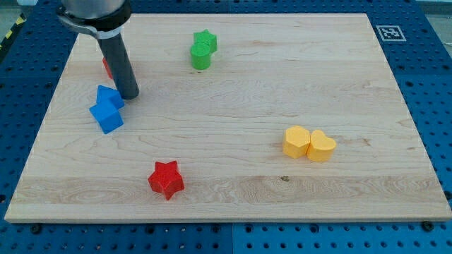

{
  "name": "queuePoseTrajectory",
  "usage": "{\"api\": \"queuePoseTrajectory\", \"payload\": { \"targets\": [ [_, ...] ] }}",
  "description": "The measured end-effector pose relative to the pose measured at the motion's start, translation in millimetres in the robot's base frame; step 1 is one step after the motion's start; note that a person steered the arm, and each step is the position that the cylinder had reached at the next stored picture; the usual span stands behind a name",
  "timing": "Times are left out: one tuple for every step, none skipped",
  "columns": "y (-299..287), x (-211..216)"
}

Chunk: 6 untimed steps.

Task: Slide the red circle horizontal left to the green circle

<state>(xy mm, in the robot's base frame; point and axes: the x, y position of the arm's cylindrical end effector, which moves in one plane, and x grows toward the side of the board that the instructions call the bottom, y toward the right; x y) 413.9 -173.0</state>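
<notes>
Resting my tip beside the blue block, red circle mostly hidden; no claw shows.

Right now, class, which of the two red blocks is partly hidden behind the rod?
The red block at the view's upper left, mostly covered by the rod. The red star near the view's bottom stands in full view.

The end effector is a dark grey rod. Immediately beside it lie two blue blocks. A red block shows partly behind the rod. Further off: a green star touching a green circle, a red star, and a yellow hexagon and a yellow heart. The surface is pale wood with fine grain.
</notes>
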Motion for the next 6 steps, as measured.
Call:
{"api": "queuePoseTrajectory", "payload": {
  "targets": [
    [-9.1,8.6],
    [-15.8,15.3],
    [-11.3,14.0],
    [26.5,15.3],
    [-6.7,11.6],
    [-52.0,-16.0]
  ]
}}
